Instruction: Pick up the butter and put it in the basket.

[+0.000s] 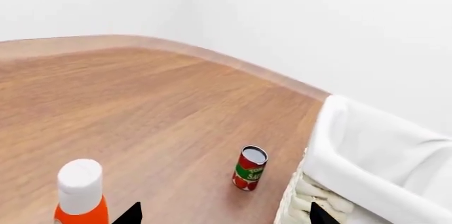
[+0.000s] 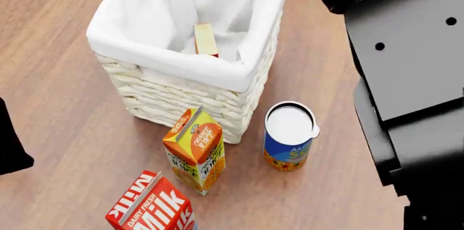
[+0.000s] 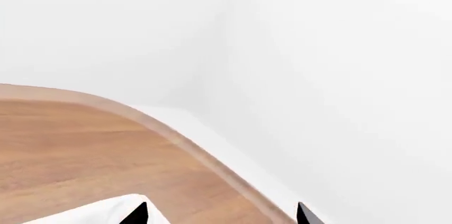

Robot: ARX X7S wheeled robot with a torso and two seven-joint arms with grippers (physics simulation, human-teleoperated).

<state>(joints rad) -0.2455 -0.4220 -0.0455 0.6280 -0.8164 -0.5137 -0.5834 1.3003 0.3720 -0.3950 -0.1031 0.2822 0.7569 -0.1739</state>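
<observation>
reading "milk" on red carton; butter inside basket; fingers apart.

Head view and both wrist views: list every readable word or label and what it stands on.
"Milk" and "DAIRY FRESH": milk carton.
Orange juice carton: print too small to read.
Blue can: yellow letters, cut off, unreadable.
Red can: blurred, unreadable.
Butter in the basket: no lettering visible.
Right wrist view: none.
</observation>
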